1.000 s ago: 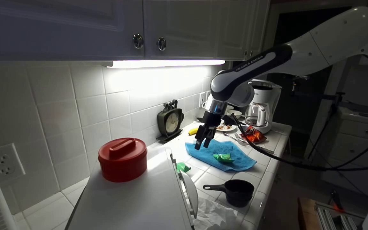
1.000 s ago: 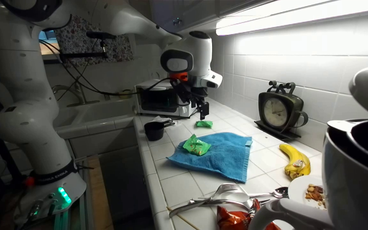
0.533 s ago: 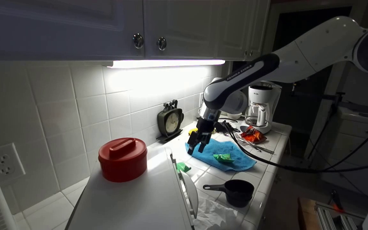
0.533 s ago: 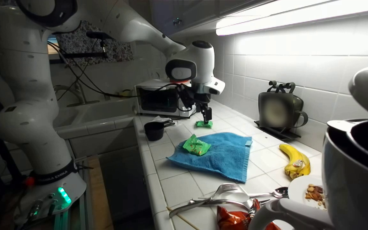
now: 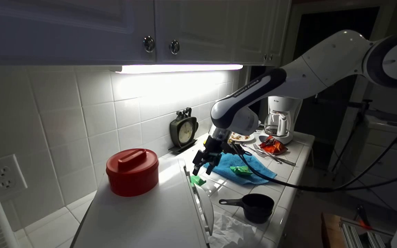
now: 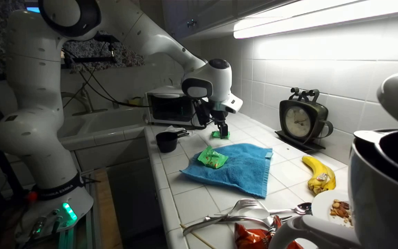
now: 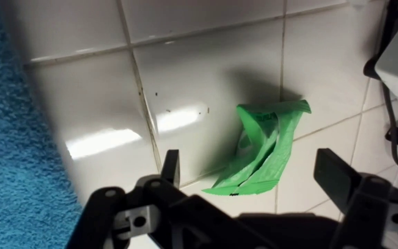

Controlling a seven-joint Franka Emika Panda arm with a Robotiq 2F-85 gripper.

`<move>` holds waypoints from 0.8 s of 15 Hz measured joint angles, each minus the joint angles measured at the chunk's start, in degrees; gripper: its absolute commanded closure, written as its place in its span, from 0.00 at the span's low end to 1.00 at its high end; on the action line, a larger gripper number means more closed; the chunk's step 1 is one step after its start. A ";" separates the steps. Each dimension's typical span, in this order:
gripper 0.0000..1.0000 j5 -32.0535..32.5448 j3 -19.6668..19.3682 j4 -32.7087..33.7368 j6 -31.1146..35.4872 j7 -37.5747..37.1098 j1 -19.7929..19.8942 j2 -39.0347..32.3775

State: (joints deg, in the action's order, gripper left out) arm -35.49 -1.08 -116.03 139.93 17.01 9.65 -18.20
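My gripper is open above the white tiled counter, its two fingers wide apart. Between them in the wrist view, and beneath them, lies a crumpled green packet; the pads look apart from it, with nothing held. In an exterior view the gripper hangs just over this packet, and from another angle the gripper partly hides the packet. A blue towel lies beside it, with a second green packet on top. The towel fills the left edge of the wrist view.
A white toaster oven bearing a red lidded container stands close to the packet. Nearby sit a black handled cup, crumpled paper and a clock. Farther along are a banana, cutlery and a coffee maker.
My gripper has come down and moved toward the toaster oven, closer to the green packet beside it. It has stayed open. The packets and towel have not moved.
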 measured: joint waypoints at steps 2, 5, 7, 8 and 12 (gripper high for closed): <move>0.41 -0.38 0.47 0.46 0.66 0.00 0.02 -1.03; 0.64 -0.42 1.12 1.23 1.41 0.00 0.14 -2.20; 0.77 -0.45 1.45 1.65 1.48 0.00 0.36 -2.52; 0.84 -0.52 1.66 1.83 1.48 0.00 0.58 -2.54; 0.99 -0.84 2.09 2.42 1.48 0.01 1.32 -2.66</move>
State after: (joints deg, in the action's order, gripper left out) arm -36.33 1.01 -113.61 141.41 17.03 10.97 -20.85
